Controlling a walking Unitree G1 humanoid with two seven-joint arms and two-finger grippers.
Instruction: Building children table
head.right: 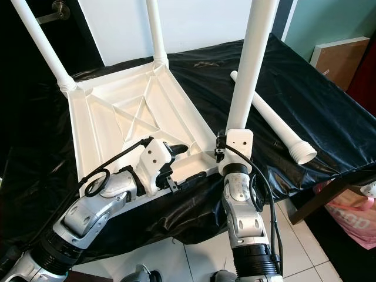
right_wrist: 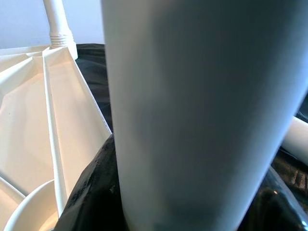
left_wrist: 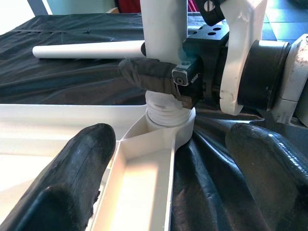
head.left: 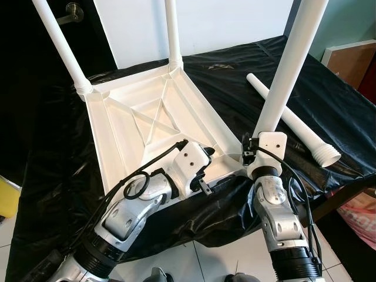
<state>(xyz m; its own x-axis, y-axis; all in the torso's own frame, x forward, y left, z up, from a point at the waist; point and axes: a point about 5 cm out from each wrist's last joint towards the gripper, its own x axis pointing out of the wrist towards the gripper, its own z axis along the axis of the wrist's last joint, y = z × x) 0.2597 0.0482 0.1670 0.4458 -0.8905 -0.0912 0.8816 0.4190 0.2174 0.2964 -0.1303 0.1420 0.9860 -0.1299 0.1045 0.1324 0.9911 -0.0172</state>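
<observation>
The white tabletop lies upside down on a black-covered surface. Two white legs stand in its far corners. A third leg stands upright in the near right corner socket, with my right gripper shut around its base. My left gripper is open at the near edge of the tabletop, its fingers either side of the rim close to that socket. A fourth leg lies loose on the cover to the right.
The black cover drapes over the near edge above white floor tiles. A wooden board leans at the far right and a pink bag sits low on the right. A door with a handle stands behind.
</observation>
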